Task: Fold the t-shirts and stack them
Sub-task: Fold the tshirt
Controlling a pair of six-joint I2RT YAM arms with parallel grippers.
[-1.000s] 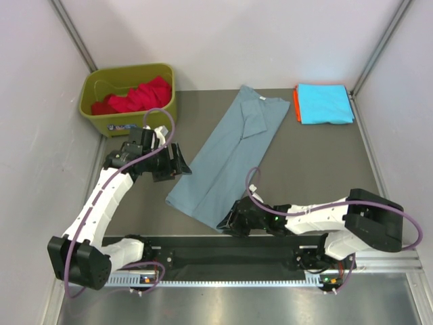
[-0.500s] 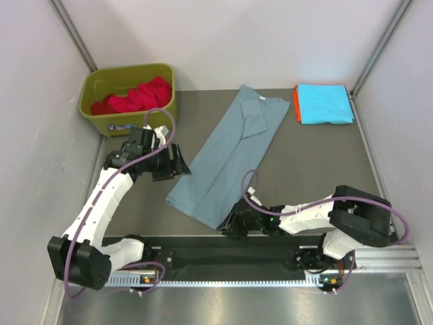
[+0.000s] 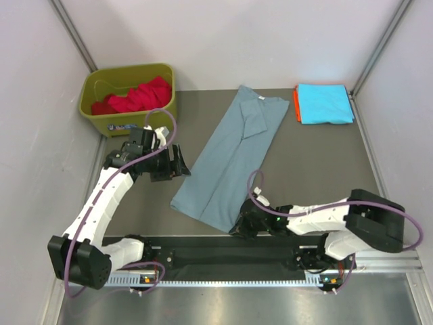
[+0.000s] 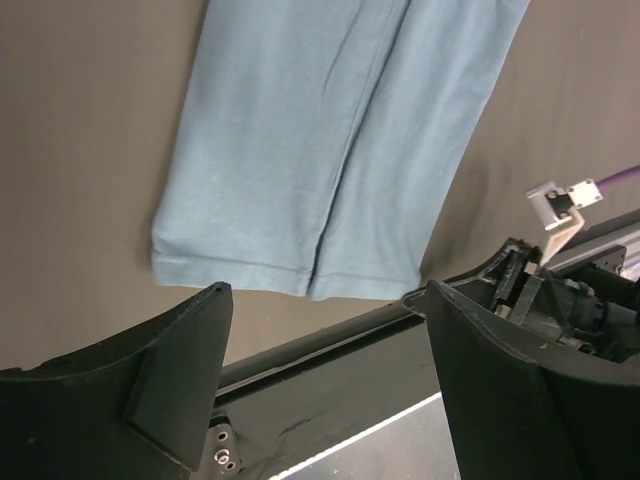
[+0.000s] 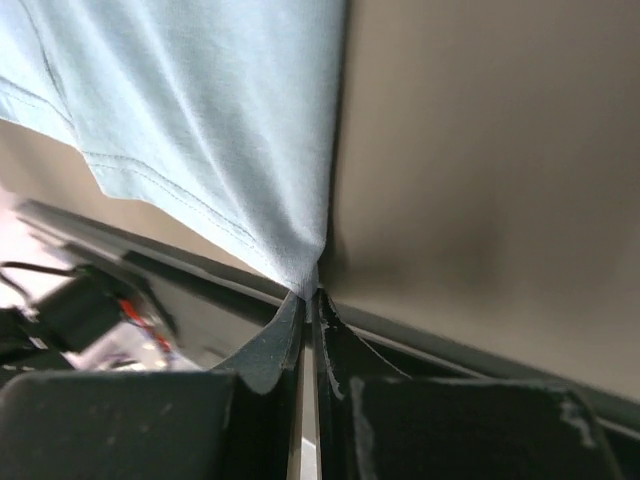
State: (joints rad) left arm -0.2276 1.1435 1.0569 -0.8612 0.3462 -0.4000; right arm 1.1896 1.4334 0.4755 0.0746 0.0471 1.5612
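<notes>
Dark bench (image 3: 318, 162) first, walled on three sides. Across its middle, a grey-blue t-shirt (image 3: 230, 156), already folded into a long strip, collar toward the far edge, hem toward the near edge. In the far left corner, an olive bin (image 3: 128, 120) holding a crumpled red t-shirt (image 3: 139, 95), not yet folded. In the far right corner, a folded cyan t-shirt (image 3: 325, 103) atop an orange t-shirt (image 3: 296, 105): the stack begun. Right tool (image 5: 308, 305) clamped together on the hem's near right corner, dragging it to the right, probably to straighten the strip. Left tool (image 3: 179, 162) spread apart, empty, just beside the strip's left edge, likely lining up a matching pinch.
</notes>
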